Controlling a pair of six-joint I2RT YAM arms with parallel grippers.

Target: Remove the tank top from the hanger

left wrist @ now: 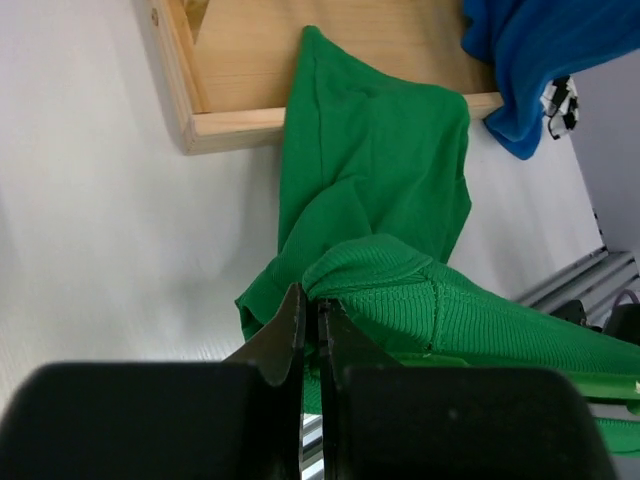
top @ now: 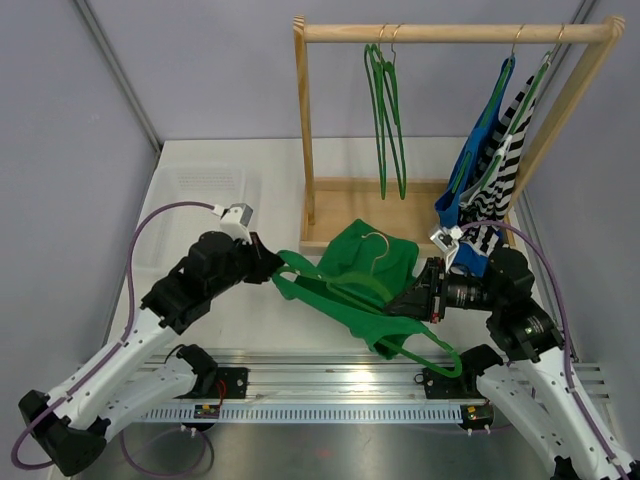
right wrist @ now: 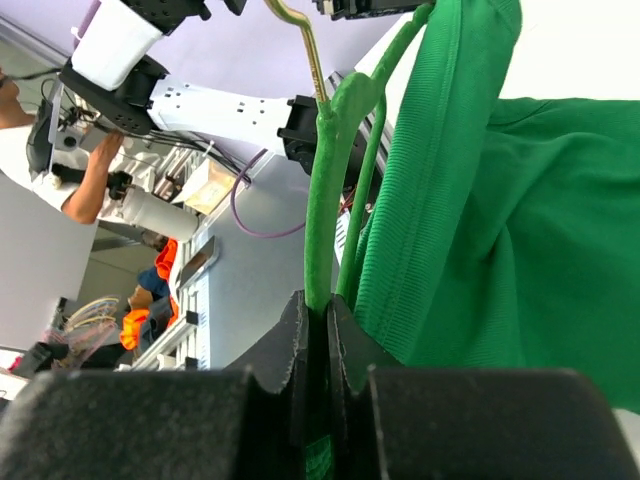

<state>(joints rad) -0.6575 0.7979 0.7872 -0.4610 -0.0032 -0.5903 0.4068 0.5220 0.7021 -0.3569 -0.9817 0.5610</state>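
Note:
A green tank top (top: 358,262) lies stretched over the table in front of the rack, still threaded on a green hanger (top: 430,345) with a metal hook (top: 378,240). My left gripper (top: 274,266) is shut on the top's ribbed strap (left wrist: 400,290) at its left end. My right gripper (top: 412,300) is shut on the hanger's green arm (right wrist: 325,200), with the top's fabric (right wrist: 520,240) hanging just beside it. The hanger's lower end (top: 445,362) sticks out toward the rail at the front.
A wooden rack (top: 455,32) stands at the back with empty green hangers (top: 385,110) and a blue top (top: 478,150) and a striped top (top: 505,165) hanging at the right. Its wooden base (left wrist: 330,60) lies just behind the green top. A clear bin (top: 200,190) sits back left.

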